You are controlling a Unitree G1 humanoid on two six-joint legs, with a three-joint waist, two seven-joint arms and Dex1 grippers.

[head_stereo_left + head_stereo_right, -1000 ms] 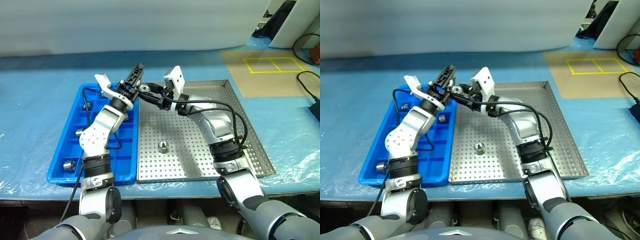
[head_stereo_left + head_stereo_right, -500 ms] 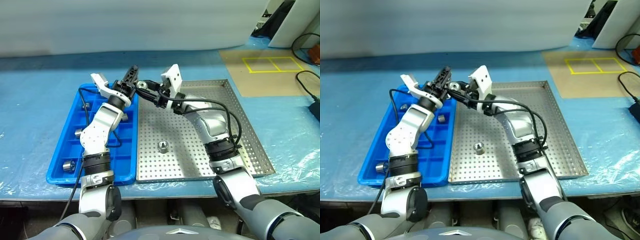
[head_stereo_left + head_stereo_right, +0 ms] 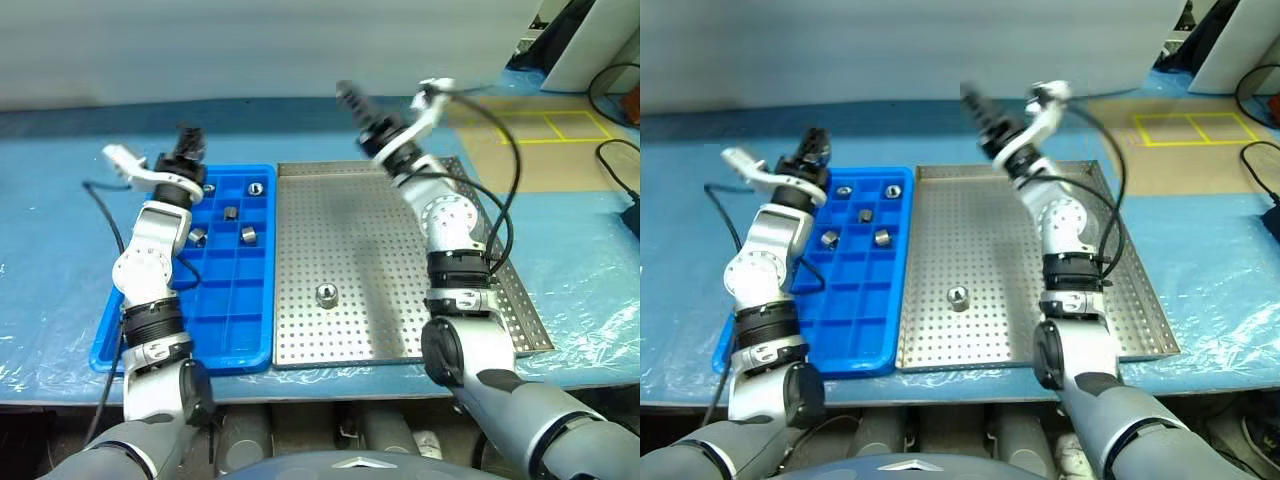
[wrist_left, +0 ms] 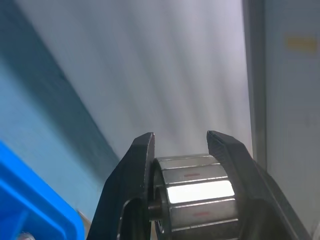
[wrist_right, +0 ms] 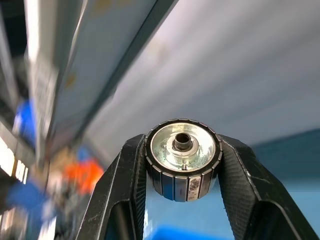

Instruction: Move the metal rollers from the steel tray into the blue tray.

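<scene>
Up close, the wrist views show each end effector clamped on a metal roller: left end effector (image 4: 180, 145) on one (image 4: 197, 192), right end effector (image 5: 181, 145) on another (image 5: 183, 159). Head views add the rest: one roller (image 3: 326, 294) on the steel tray (image 3: 400, 340), five (image 3: 241, 212) in the blue tray (image 3: 225, 320). Blue sheeting covers the desk (image 3: 60, 230); yellow tape squares (image 3: 545, 126) far right. No legible writing.
</scene>
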